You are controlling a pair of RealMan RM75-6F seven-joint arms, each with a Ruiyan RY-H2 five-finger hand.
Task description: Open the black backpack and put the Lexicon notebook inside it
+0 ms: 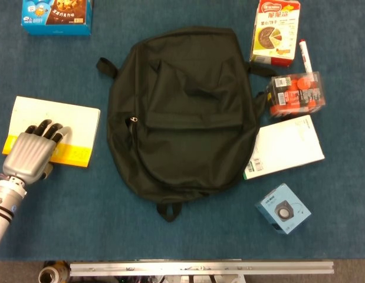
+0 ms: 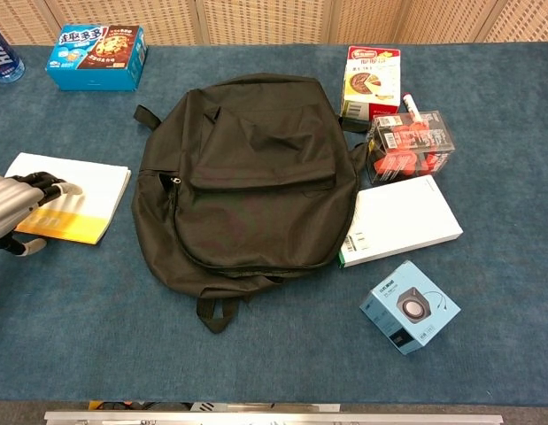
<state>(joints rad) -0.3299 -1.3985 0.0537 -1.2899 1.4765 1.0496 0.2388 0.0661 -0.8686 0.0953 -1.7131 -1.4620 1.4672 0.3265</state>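
The notebook [image 1: 58,127] lies at nine o'clock of the closed backpack [image 1: 182,112], pressed flat by the left hand [image 1: 32,153], nothing gripped. Unzipping is judged outstanding; the right hand is unseen.

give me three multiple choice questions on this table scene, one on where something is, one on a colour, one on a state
1. Where does the notebook lie relative to the backpack?
A. to its left in the head view
B. on top of it
C. inside it

2. What colour is the band along the notebook's near edge?
A. red
B. yellow
C. green

3. What state is the backpack in?
A. lying flat and closed
B. standing upright
C. wide open with a book sticking out

Answers:
1. A, since the notebook lies on the blue table left of the backpack, apart from it.
2. B, as a yellow strip shows beside the left hand resting on the cover.
3. A, because the backpack lies flat with no opening showing in either view.
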